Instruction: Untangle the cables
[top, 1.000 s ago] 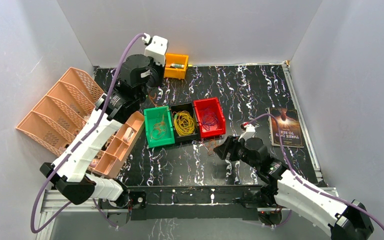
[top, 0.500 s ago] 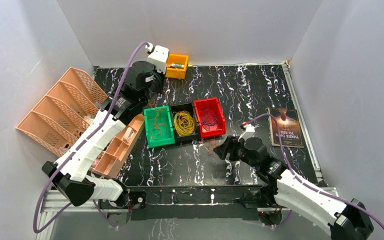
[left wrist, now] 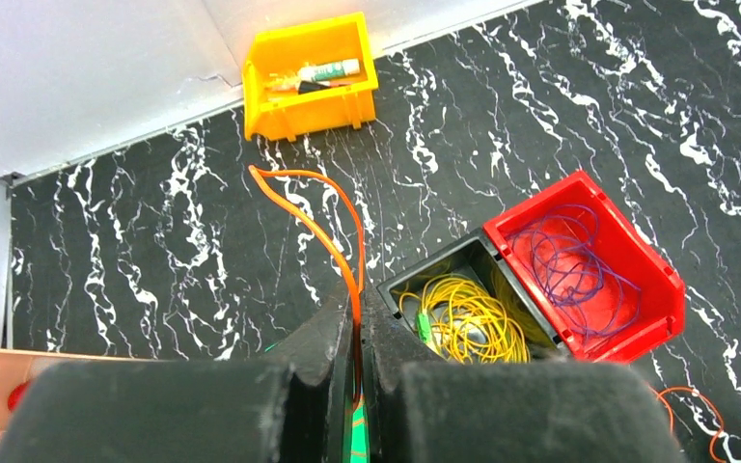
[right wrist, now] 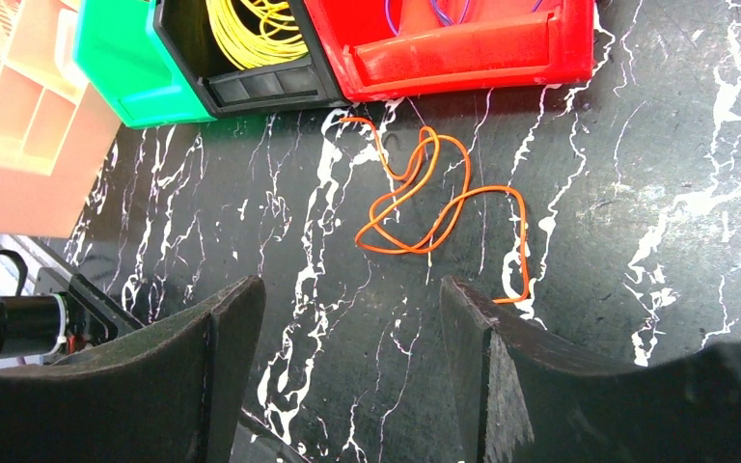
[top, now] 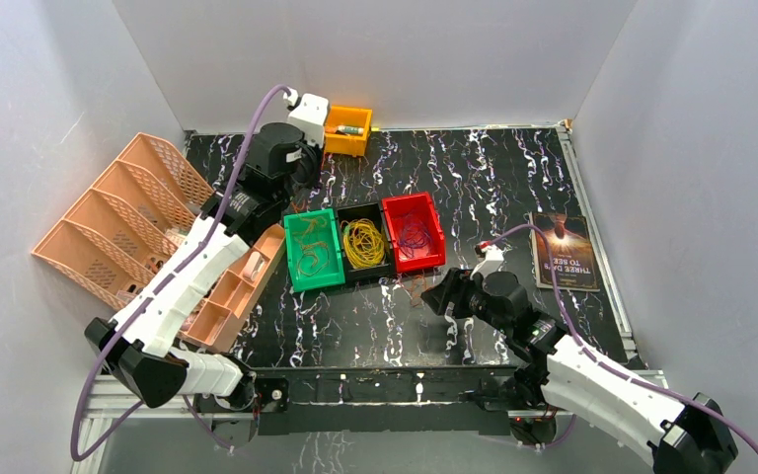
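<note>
Left tool [left wrist: 359, 386]: jaws together, clamped on one orange cable [left wrist: 333, 227]. It is held high, probably to draw the strand clear of the green bin [top: 318, 284] beneath the tool. The thin loop arches ahead of the tool.

Right tool [right wrist: 347, 313]: jaws apart, empty, poised over a second orange cable [right wrist: 415, 198]. This one lies just ahead of the tool as a loose overlapping coil on the worktop [right wrist: 637, 145].

top view: left bin [top: 318, 282], middle bin [top: 370, 274] and right bin [top: 420, 262] sit side by side at centre, cables [top: 362, 242] inside them. a loose cable [top: 417, 289] lies just below the right bin. small bin [top: 347, 147] upper centre, book [top: 565, 252] right, rack [top: 109, 222] left.
</note>
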`<state>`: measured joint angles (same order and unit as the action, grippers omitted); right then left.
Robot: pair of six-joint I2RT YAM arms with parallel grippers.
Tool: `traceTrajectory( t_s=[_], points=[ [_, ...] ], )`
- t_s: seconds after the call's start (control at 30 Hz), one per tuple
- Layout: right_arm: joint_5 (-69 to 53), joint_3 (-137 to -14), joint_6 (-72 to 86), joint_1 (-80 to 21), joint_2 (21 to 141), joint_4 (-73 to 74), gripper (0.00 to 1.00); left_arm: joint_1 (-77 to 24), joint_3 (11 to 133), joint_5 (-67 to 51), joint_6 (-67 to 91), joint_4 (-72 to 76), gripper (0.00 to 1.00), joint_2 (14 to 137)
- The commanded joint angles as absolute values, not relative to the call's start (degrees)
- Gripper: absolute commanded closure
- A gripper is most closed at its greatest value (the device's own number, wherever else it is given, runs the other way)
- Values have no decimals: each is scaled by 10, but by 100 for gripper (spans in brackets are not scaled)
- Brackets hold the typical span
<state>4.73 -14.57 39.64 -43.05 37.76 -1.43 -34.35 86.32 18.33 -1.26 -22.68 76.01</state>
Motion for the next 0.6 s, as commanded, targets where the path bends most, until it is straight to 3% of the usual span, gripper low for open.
traceTrajectory(
  t_s=[0.0,0.33,0.57],
  points=[
    [55,-159,400,-432,364,-33,25,-336,832,165,10,-219,100,739],
    [159,-182,385,-432,308,11,25,-324,783,137,47,-219,100,722],
    [229,-269,295,-431,332,70,23,-322,755,119,66,-211,100,718]
  ],
)
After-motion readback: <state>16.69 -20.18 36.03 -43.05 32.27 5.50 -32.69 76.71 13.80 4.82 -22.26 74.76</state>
